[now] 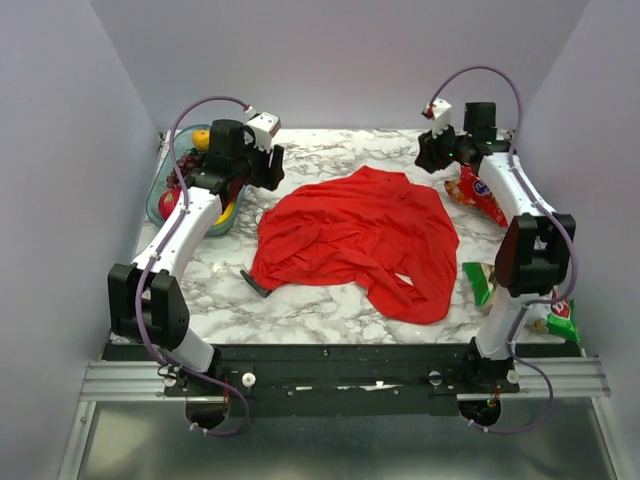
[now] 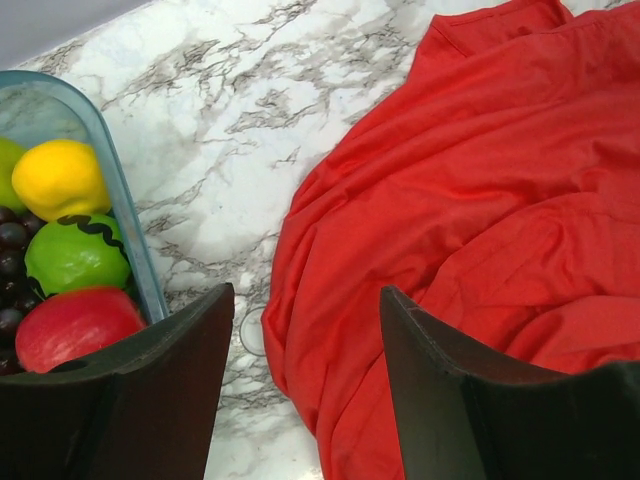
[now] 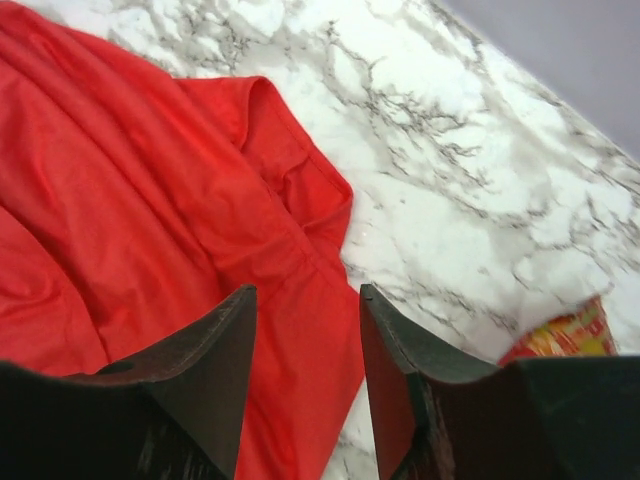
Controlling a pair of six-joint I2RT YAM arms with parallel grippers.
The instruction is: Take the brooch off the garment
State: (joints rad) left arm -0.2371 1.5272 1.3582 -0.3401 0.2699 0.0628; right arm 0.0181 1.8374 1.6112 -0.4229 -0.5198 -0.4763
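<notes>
The garment (image 1: 355, 240), a big red T-shirt, lies crumpled in the middle of the marble table. My left gripper (image 1: 272, 170) hangs open over its far left edge. In the left wrist view the jaws (image 2: 306, 290) stand wide apart above the garment's rim (image 2: 480, 200). A small whitish round disc, apparently the brooch (image 2: 250, 331), lies on the marble against that rim, partly under the fold. My right gripper (image 1: 432, 155) is open at the far right. Its jaws (image 3: 308, 290) hover over a sleeve of the garment (image 3: 150, 200), holding nothing.
A teal bowl (image 1: 155, 205) of fruit stands at the far left, its rim (image 2: 115, 200) close to my left finger. Snack bags lie on the right: a red-orange one (image 1: 478, 195) (image 3: 565, 335) and a green one (image 1: 478, 283). A dark object (image 1: 255, 283) pokes out from the shirt's near-left edge.
</notes>
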